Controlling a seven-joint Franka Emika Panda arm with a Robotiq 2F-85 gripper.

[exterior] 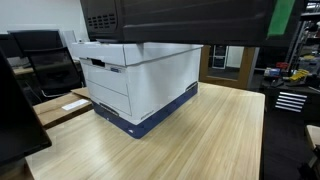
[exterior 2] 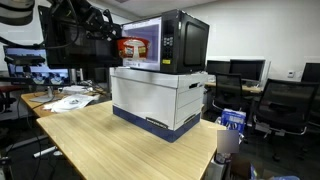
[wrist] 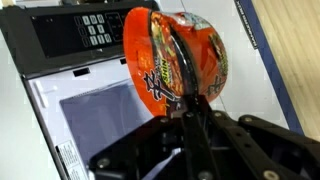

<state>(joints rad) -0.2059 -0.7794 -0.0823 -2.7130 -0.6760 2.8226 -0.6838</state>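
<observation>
- The gripper (wrist: 190, 118) is clenched on an orange noodle bowl (wrist: 180, 62), its 2 fingers pinching the rim from either side; the bowl hangs roughly upright, printed side facing the wrist camera
- In an exterior view the noodle bowl (exterior 2: 131, 46) is in the air just in front of the microwave (exterior 2: 185, 42), level with its door and well above the table; the gripper (exterior 2: 114, 40) comes in from the side away from the oven
- The microwave's inside fills the wrist view behind the bowl, with the keypad (wrist: 95, 30) beside it; the door is open and nothing stands between the bowl and the oven's inside
- The microwave (exterior: 180, 20) sits on top of 1 white storage box (exterior: 150, 85) with a blue base and a hand slot in its end wall; the box (exterior 2: 150, 95) raises the oven to the height of the arm
- Loose papers (exterior 2: 70, 100) lie on a neighbouring desk, well apart from the box
- The table (exterior: 210, 140) is light wood grain, and the box rests flat on it; the same table (exterior 2: 100, 140) shows in both exterior views
- The room is an office or lab: black office chairs (exterior 2: 285, 100), dark monitors (exterior 2: 245, 68) and a drawer cabinet (exterior: 290, 100) stand around the table
</observation>
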